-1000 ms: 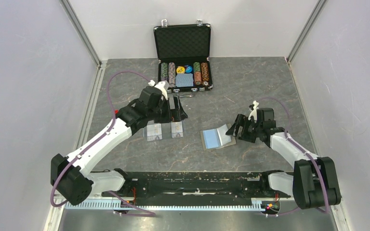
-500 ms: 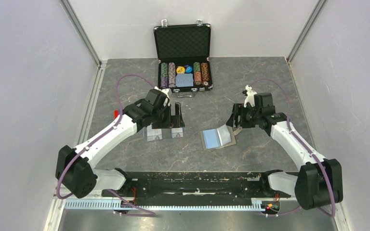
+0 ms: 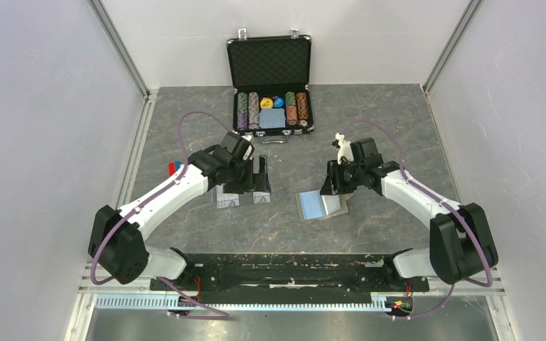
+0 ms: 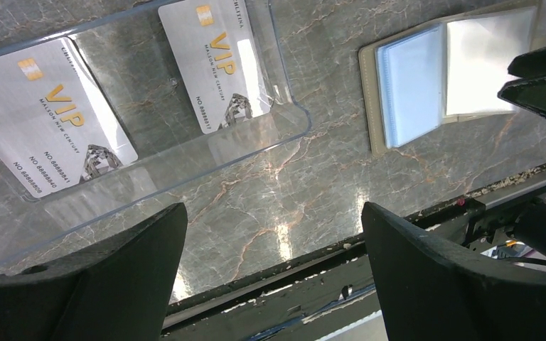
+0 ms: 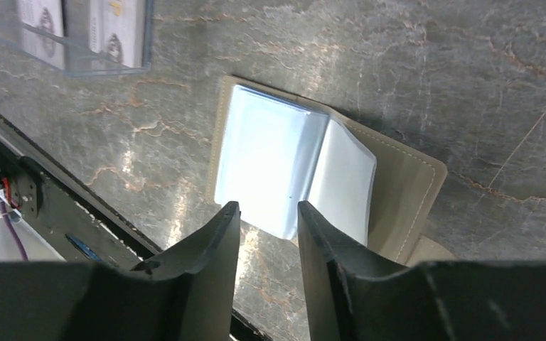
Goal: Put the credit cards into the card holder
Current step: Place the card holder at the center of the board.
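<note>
The right gripper (image 5: 266, 211), its jaws a slim gap apart and holding nothing, hangs over the holder (image 5: 398, 186). The holder lies open and flat on the marbled table (image 5: 469, 71), showing a stitched taupe cover, pale blue lining and glossy clear sleeves lifting at the fold. The left gripper (image 4: 274, 213), spread wide and empty, hovers by a clear tray (image 4: 284, 135) left of the holder. In the tray, several silvery cards (image 4: 51, 124) lie face up with long axes parallel. Only the left wrist view shows their gold "VIP", and only the top view shows the black chip case (image 3: 270, 67) beyond the holder.
</note>
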Motion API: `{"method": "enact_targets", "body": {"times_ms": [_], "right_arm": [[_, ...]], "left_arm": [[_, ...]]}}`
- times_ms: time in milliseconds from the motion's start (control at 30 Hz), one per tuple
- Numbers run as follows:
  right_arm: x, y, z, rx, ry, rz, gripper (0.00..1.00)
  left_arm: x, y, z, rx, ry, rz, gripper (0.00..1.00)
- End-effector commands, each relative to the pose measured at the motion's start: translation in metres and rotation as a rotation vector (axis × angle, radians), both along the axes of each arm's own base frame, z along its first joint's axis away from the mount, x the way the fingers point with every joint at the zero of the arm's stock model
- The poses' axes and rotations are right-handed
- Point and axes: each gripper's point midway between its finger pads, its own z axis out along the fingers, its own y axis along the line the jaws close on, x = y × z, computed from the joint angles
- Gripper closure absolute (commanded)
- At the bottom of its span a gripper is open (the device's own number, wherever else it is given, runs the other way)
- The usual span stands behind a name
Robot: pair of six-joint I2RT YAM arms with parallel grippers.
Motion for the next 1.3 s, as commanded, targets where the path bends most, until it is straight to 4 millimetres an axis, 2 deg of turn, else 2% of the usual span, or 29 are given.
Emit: {"method": "enact_targets", "body": {"times_ms": [0, 167, 300, 600, 767, 1033, 1267], "right_arm": [[0.006, -0.006, -0.017, -0.067, 0.008, 0.004, 0.65], [-0.006, -0.022, -0.045, -0.159, 0.066, -0.012, 0.72], [-0.019, -0.028, -0.062, -0.182, 0.114, -0.006, 0.76], [-0.034, -0.028, -0.077, -0.179, 0.187, -0.005, 0.77], [-0.026, -0.018, -0.064, -0.128, 0.161, 0.012, 0.76], [-0.008, 0.007, -0.028, 0.005, 0.12, 0.03, 0.74], [0.007, 0.02, -0.006, 0.067, 0.09, 0.032, 0.7]], "left_arm": [[0.009, -0.002, 0.009, 0.001, -0.032, -0.017, 0.02], [0.008, -0.005, 0.005, 0.0, -0.012, -0.027, 0.03], [0.007, -0.006, 0.001, 0.0, 0.002, -0.034, 0.03], [0.011, -0.011, 0.0, -0.004, 0.008, -0.041, 0.03], [0.012, -0.012, 0.0, -0.004, 0.007, -0.044, 0.03], [0.013, -0.012, 0.0, -0.004, 0.01, -0.041, 0.02], [0.018, -0.012, -0.004, -0.072, 0.041, -0.008, 0.03]]}}
